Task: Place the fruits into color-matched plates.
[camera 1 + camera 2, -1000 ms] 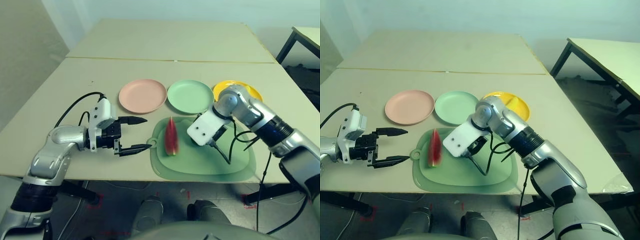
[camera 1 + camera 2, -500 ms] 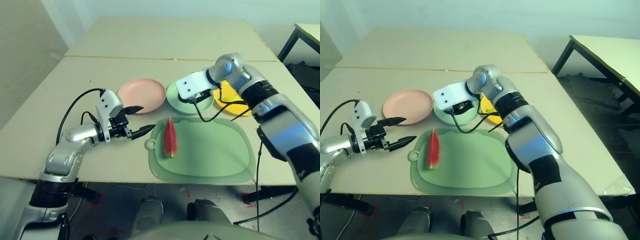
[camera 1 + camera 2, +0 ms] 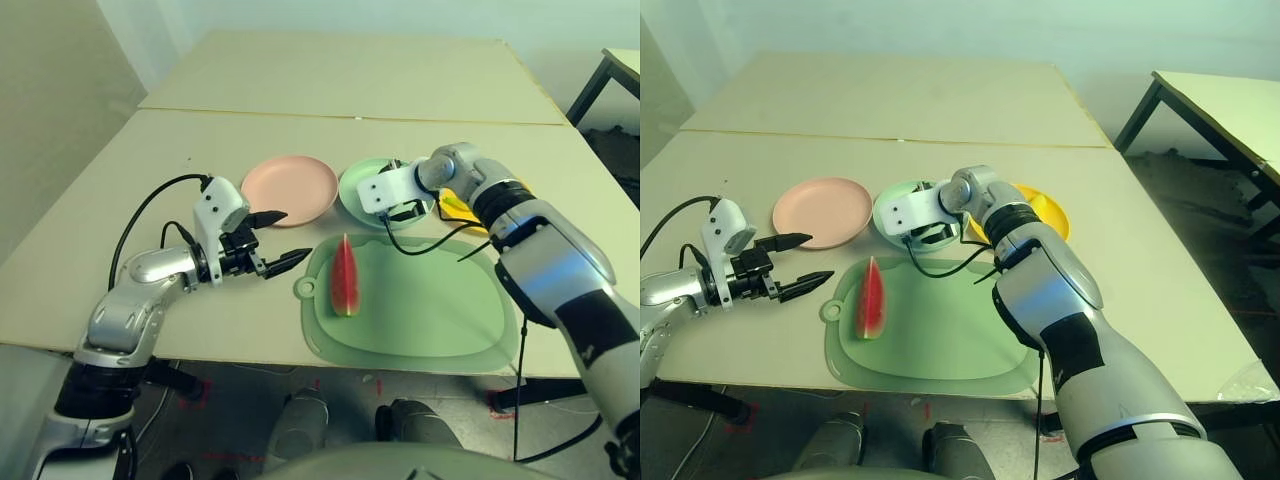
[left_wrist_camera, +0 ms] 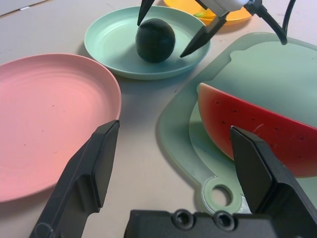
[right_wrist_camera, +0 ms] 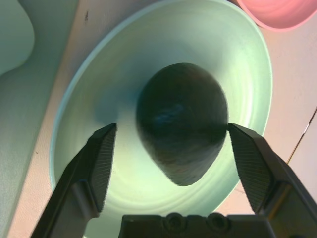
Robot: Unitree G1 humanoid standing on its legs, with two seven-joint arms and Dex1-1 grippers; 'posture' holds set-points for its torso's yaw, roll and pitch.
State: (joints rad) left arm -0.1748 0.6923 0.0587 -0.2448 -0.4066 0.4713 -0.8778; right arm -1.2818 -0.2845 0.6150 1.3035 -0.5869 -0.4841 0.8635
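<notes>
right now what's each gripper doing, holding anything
left gripper: open, empty, near the watermelon.
right gripper: open around the avocado in the green plate.

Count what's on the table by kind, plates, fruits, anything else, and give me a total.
Plates: 3, the pink plate, the green plate and the yellow plate.
Fruits: 3, the watermelon wedge, the avocado and the banana in the yellow plate.
Mats: 1, the green mat.
Total: 7.
</notes>
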